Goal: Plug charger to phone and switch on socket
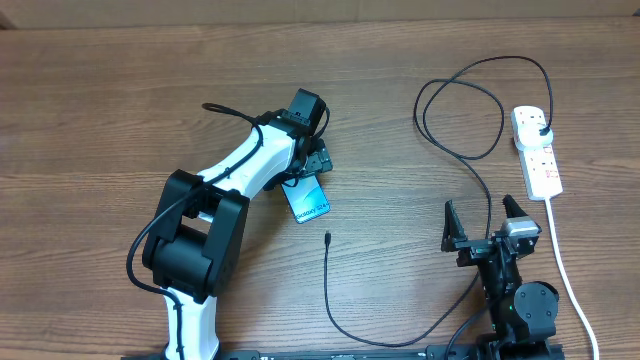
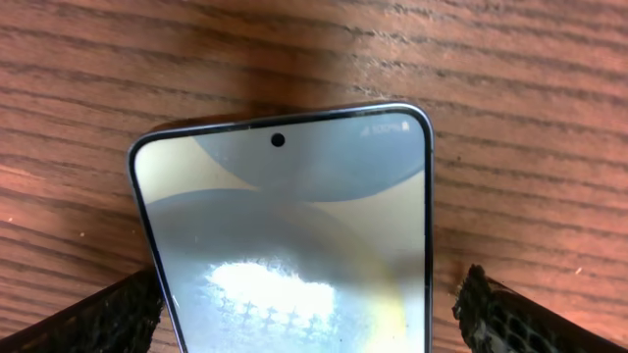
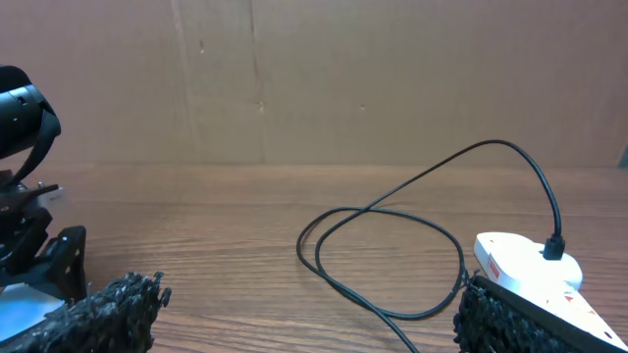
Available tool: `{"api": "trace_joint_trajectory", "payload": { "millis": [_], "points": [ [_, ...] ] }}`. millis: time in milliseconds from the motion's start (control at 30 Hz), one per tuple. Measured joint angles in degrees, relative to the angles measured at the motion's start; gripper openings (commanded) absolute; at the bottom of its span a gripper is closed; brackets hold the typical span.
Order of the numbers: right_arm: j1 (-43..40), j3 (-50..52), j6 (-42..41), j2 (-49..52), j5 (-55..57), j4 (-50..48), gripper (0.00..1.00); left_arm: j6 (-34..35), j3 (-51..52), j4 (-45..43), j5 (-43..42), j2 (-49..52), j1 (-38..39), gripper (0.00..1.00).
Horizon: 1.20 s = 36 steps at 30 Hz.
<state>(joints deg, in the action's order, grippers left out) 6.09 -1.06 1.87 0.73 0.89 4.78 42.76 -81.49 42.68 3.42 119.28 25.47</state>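
On the wooden table (image 1: 100,100), left of centre, the phone (image 1: 308,200) lies flat, screen up and lit. The left gripper (image 2: 304,322) is positioned directly over it, jaws fully spread, one finger on each side of the phone body, not clamped on it. The charger (image 1: 327,285) is plugged into the socket (image 1: 540,165) at the far right by its black plug (image 1: 541,129); the cable loops across the table, and the connector tip (image 1: 328,238) lies free, just beside the phone's near end and not touching it. The right gripper (image 1: 484,222) is near the socket, jaws released, holding nothing.
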Motion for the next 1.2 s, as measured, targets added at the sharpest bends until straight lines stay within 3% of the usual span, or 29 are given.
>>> {"api": "trace_joint_trajectory", "payload": {
  "millis": [400,500,867,1200],
  "points": [
    [0.0,0.0,0.04,0.0,0.0,0.04,1.0,-4.35,0.02,2.8,-0.48,0.0,3.1,0.96],
    [0.0,0.0,0.02,0.0,0.0,0.02,1.0,-7.06,0.07,3.04,-1.14,-0.02,3.56,0.92],
    [0.02,0.0,0.02,0.0,0.02,0.02,1.0,-18.6,0.04,3.67,-5.68,-0.28,5.33,0.98],
    [0.02,0.0,0.02,0.0,0.0,0.04,1.0,-15.1,-0.04,3.28,-5.81,-0.28,5.57,1.0]
  ]
}}
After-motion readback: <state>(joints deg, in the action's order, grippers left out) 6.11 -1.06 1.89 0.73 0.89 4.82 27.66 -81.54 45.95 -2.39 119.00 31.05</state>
